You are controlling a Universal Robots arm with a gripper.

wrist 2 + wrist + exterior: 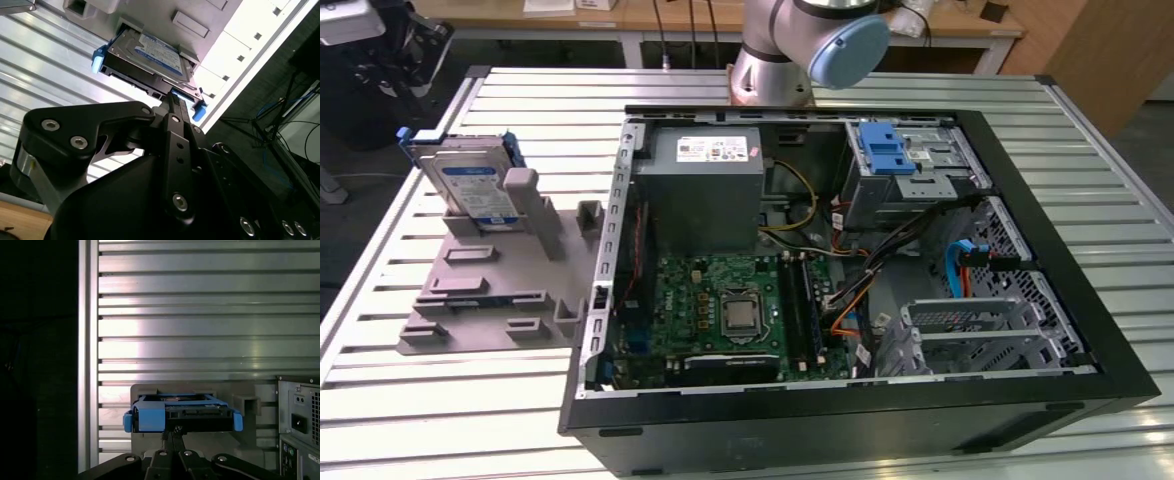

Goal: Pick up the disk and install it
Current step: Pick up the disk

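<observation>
Standing on edge in the grey holder [494, 270], the disk [470, 185] sits to the exterior view's left of the open computer case [854, 420].
Bare tabletop [454, 420] slats lie open around the holder. In both wrist views the tool [175, 432] [173, 100], closed on nothing, points at the disk's blue-framed edge.

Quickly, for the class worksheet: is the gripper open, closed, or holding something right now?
The gripper: closed, holding nothing; the flat silver metal disk in its blue plastic frame sits untouched in the grey plastic holder.
</observation>
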